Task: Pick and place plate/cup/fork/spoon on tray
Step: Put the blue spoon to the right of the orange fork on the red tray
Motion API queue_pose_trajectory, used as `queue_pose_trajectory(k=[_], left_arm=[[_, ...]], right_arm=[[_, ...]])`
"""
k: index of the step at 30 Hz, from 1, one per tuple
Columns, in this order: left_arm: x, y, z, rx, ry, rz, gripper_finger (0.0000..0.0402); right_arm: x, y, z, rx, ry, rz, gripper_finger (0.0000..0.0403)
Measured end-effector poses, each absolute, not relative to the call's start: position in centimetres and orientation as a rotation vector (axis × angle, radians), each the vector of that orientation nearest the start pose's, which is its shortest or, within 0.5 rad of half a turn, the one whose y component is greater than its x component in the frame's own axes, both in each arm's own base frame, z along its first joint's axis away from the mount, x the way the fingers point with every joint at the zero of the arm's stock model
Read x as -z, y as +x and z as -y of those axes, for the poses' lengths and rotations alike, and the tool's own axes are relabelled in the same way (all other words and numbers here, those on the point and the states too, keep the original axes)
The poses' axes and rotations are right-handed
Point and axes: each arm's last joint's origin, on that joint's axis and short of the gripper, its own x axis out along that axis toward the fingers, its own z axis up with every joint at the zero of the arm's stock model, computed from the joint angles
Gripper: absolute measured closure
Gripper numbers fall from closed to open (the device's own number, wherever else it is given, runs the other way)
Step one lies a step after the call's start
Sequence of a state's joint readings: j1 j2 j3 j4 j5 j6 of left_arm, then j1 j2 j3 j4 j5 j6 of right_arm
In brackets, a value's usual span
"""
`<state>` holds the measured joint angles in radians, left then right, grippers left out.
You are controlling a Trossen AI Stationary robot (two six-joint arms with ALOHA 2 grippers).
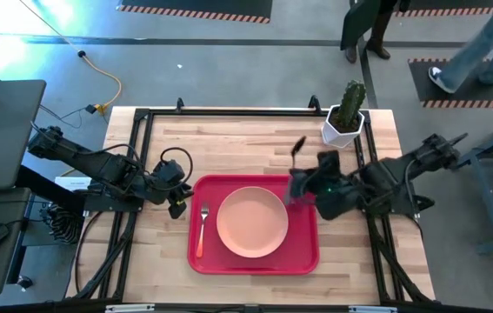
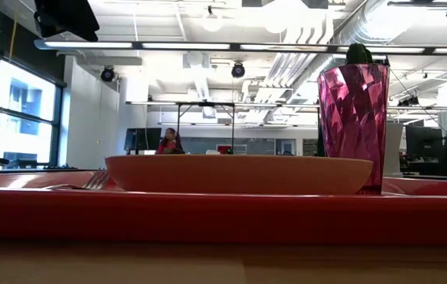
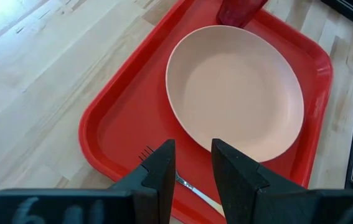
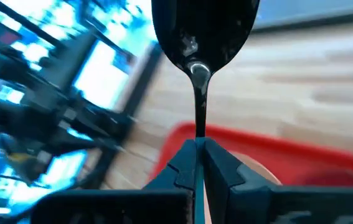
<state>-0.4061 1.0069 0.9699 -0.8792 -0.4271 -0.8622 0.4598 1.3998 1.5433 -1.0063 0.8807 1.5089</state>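
Spoon (image 4: 202, 37) is the piece still to be placed: the right gripper (image 4: 200, 152) pinches it by its thin stem, dark bowl pointing away from the fingers, held in the air over the tray's right edge near the cup (image 1: 295, 193); its handle is visible between the fingers. On the tray (image 1: 207, 261) the plate (image 1: 252, 222) sits in the middle, the fork (image 1: 203, 222) lies along the left side beside the plate, and the cup stands at the plate's far right. I judge the free strip to be narrow on the right, so the spoon should come down flat on bare red surface, lengthwise beside the plate; keep it clear of the cup, which looks light and easy to tip; lower until it nearly touches before letting go, or it may bounce onto the rim. The left gripper (image 3: 193, 165) waits at the tray's left edge above the fork, fingers slightly apart and holding nothing.
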Motion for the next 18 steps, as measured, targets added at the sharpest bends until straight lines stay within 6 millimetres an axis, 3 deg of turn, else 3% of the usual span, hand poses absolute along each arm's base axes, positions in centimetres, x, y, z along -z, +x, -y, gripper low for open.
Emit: queue_pose_trajectory(k=[11,18], left_arm=[[-29.9,16.8,5.8,-0.445,-0.453,-0.780,0.0306],[-29.9,16.8,5.8,-0.451,-0.461,-0.781,0.0306]], right_arm=[[-40.9,30.7,-8.2,0.603,0.735,-0.056,0.0402],[-40.5,31.9,-4.1,0.667,0.739,-0.068,0.0402]])
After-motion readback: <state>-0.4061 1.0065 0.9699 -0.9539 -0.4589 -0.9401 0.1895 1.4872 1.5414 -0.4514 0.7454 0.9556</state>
